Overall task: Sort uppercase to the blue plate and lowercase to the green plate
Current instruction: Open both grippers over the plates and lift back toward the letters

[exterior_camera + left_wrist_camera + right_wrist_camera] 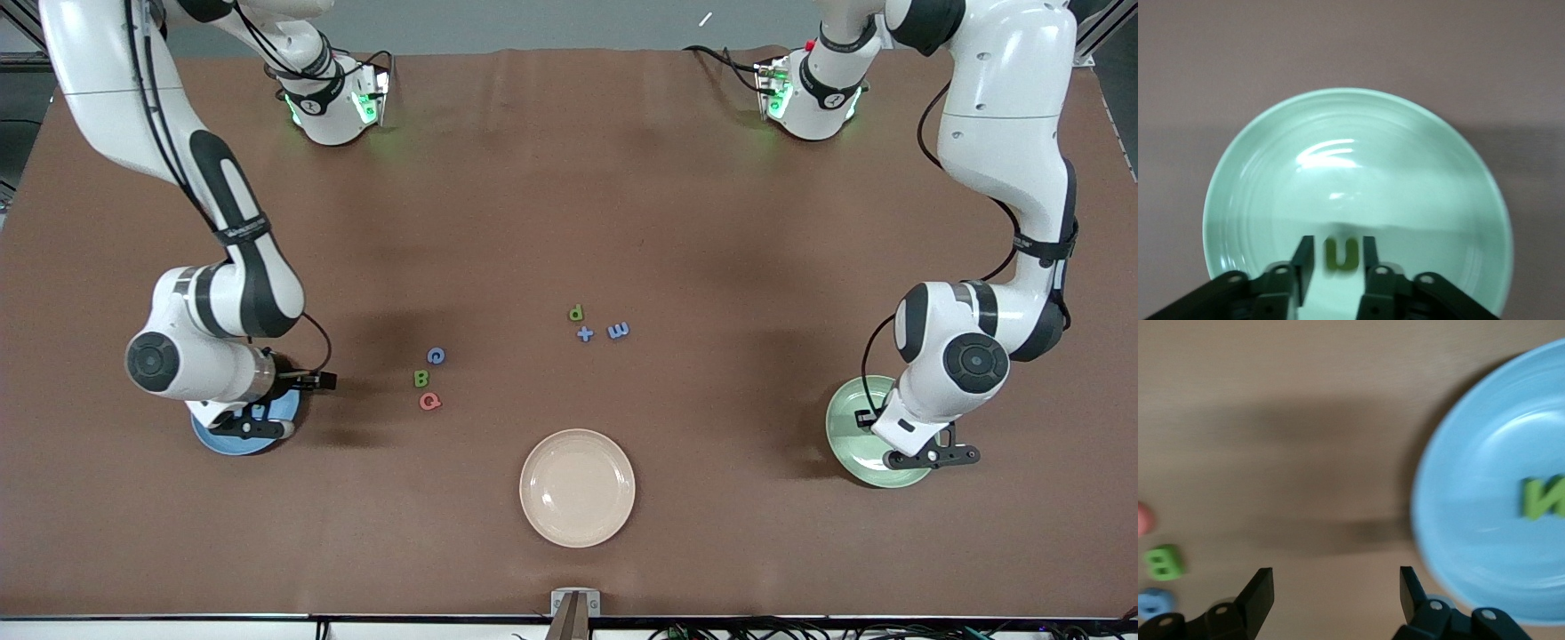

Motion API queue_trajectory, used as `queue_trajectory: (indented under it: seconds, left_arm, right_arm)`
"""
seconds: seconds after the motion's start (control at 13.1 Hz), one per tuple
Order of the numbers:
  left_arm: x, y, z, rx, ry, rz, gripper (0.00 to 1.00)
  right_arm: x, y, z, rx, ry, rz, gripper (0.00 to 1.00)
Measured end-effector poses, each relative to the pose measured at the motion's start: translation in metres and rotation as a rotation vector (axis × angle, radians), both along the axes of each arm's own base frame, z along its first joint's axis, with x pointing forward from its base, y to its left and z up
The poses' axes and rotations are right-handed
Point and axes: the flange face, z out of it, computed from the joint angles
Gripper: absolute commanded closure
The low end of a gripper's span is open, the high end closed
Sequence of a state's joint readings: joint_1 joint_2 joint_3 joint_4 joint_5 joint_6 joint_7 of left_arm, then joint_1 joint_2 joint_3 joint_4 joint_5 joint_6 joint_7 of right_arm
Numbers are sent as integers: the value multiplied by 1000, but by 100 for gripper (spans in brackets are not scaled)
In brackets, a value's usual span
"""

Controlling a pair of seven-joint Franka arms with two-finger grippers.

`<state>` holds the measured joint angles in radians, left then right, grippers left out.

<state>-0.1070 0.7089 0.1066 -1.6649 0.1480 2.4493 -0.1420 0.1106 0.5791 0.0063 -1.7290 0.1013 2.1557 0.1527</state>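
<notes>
Cream plate [577,488] bare; left gripper [1335,261] parts around n [1341,255] on green plate [1258,167], right gripper [1336,593] open beside blue plate [1458,493] holding N [1541,497]; next, B [1163,561].

Readable as shapes only, foam letters, no print on them. On the brown table [551,204]: blue C [436,356], green B [420,379] just at 6 o'clock of it, pink-red Q [430,402] at 6 o'clock of the B. Toward 3 o'clock of that column: green p [576,313], blue plus-shaped t [584,334] just at 6 o'clock of the p, blue m [618,331] lying sideways at 3 o'clock of the t. In the blue plate [1471,487]: green N [1542,496]. In the green plate [1258,173]: green n [1341,254], seen upside down like a u. No brand or number legible elsewhere.
</notes>
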Motion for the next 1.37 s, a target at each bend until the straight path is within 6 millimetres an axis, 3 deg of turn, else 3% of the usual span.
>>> queue_trajectory:
  seconds: [0.15,0.38,0.53,0.76,0.99,1.14,1.37]
  left_arm:
    - [-1,4,-6,-12,6,-41,0]
    - [-9,-46,11,-66,-4,-84,0]
    - [-24,-96,27,-118,-5,-82,0]
    - [-54,-178,34,-200,10,0,0]
    - [-96,-273,31,-252,34,193,0]
    - [-130,-333,24,-256,49,295,0]
    - [-175,-397,10,-256,67,403,0]
  right_arm:
    - [-3,38,4,-3,-5,-26,15]
    - [-9,91,7,10,-54,22,16]
    - [-13,119,2,16,-88,48,20]
    - [-16,130,-20,14,-94,62,25]
    - [-21,143,-35,12,-95,73,36]
    - [-24,151,-42,11,-93,77,38]
    - [-28,152,-49,10,-95,78,47]
